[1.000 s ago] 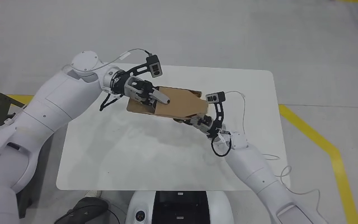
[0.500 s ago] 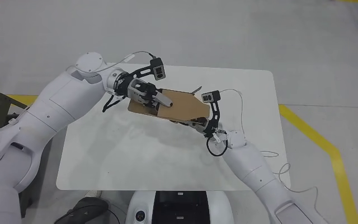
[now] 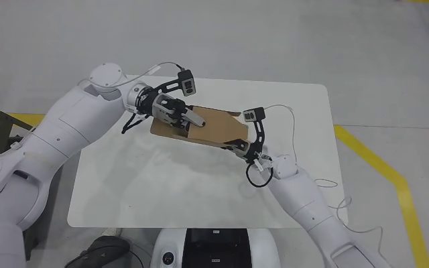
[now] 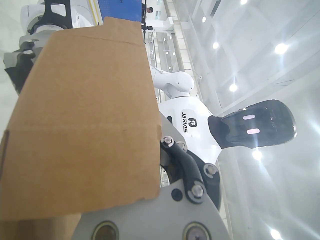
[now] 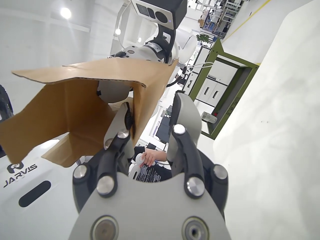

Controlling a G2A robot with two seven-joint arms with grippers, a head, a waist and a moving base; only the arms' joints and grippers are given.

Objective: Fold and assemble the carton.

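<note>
The brown corrugated cardboard carton [image 3: 214, 127], partly opened with flaps loose, spans from one pincer to the other over the white table [image 3: 167, 194]. The left pincer [image 3: 191, 115] is clamped on its end; the right pincer [image 5: 152, 103] stands spread around a carton wall that touches only one of its jaws. We judge the opening-out step in hand: next, the right pincer must close on that wall.

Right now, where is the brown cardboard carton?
In the top view, the brown cardboard carton is over the middle of the white table, nearer its far edge, between the left gripper and the right gripper.
</note>
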